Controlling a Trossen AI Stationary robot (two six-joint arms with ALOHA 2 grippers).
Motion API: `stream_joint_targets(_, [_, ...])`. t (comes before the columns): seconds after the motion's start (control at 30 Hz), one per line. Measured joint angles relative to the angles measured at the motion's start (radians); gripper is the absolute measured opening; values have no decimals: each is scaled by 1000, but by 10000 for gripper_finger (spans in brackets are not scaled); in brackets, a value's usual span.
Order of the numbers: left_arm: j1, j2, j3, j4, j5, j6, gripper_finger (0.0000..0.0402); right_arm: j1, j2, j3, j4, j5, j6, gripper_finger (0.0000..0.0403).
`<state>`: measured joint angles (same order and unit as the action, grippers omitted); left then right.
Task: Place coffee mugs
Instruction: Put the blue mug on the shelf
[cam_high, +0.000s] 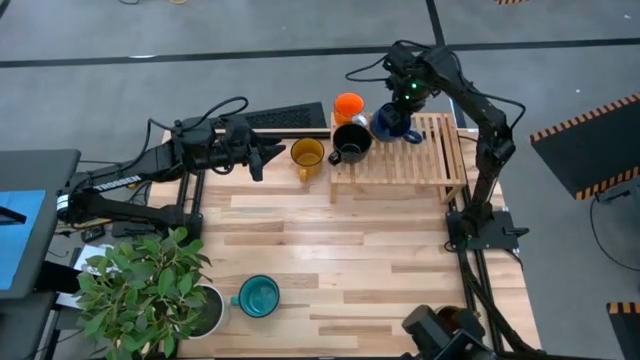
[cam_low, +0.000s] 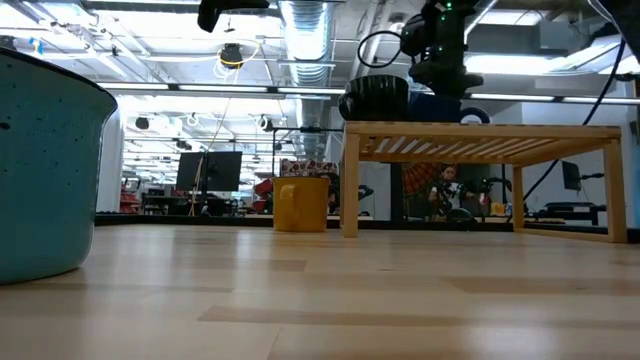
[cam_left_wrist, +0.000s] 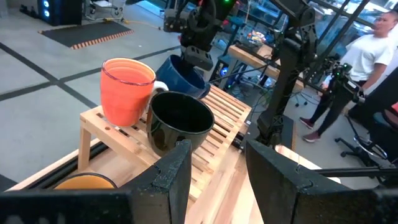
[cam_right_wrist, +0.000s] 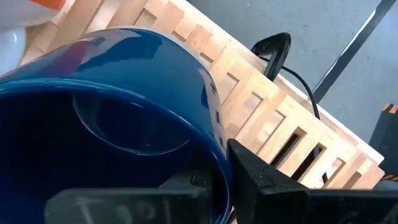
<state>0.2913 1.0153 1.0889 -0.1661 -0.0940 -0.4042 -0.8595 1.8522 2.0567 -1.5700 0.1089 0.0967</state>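
The right gripper pinches the dark blue mug by its rim, tilted over the slatted rack's back left corner; glossy, stiff, breakable, likely slippery; the left gripper gapes.

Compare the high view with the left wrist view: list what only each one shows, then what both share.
Only the high view shows the teal mug beside the plant pot, and the left gripper open by the yellow mug.

Only the left wrist view shows a person beyond the table.

Both show the orange mug and black mug on the wooden rack, and the right gripper holding the dark blue mug tilted over it.
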Motion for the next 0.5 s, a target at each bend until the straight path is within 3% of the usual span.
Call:
stream_joint_targets(0.23, [0,0,0,0,0,0,135,7,2,0,24,13,1,125])
stream_joint_targets(0.5, [0,0,0,0,0,0,135,7,1,0,48,15,-42,138])
